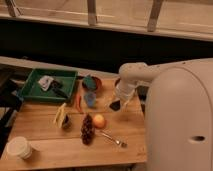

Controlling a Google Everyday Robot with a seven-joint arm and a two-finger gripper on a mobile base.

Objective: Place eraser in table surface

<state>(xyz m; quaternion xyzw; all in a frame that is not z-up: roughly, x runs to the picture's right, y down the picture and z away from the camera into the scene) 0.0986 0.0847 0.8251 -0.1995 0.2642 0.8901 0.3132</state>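
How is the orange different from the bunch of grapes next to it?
The orange is one round, bright ball; the grapes are a long dark red bunch of many little ones. The orange is smaller than the bunch. Both lie on the table surface, left of the gripper.

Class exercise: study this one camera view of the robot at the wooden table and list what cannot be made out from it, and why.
- Claw: a dark blur low over the table surface; its fingers cannot be told apart.
- Eraser: not separable from the dark claw tip, so held or released is unclear.
- Table's right edge: hidden behind the robot's white body.
- Items in the green tray: too blurred to identify.
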